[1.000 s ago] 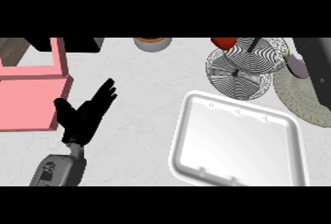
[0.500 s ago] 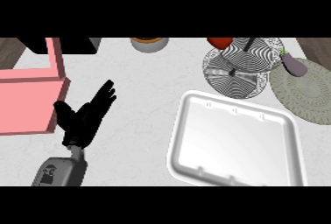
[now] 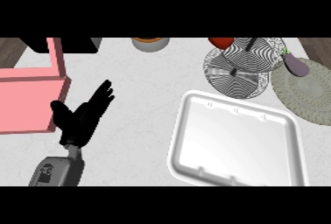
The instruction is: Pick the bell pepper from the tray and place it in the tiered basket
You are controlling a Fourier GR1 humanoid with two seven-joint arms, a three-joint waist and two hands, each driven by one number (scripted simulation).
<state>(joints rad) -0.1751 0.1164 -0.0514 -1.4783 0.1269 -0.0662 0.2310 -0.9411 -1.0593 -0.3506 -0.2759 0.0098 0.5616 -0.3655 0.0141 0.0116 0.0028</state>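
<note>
Left hand (image 3: 82, 118) shows at the lower left over the pale worktop (image 3: 142, 100), its fingers (image 3: 102, 93) straight and spread, holding nothing, pointing up and to the right; the grey forearm enters from the lower edge. The right hand is not in view. The white tray (image 3: 236, 140) lies at the lower right and nothing rests on its surface. The bell pepper (image 3: 221, 42), red, shows at the top edge, at the upper left rim of the black-and-white wire tiered basket (image 3: 242, 68); whether it lies inside cannot be told. A purple eggplant (image 3: 296, 64) lies just right of the basket, on a round woven mat (image 3: 307, 96). A pink box (image 3: 29, 98) stands at the left.
</note>
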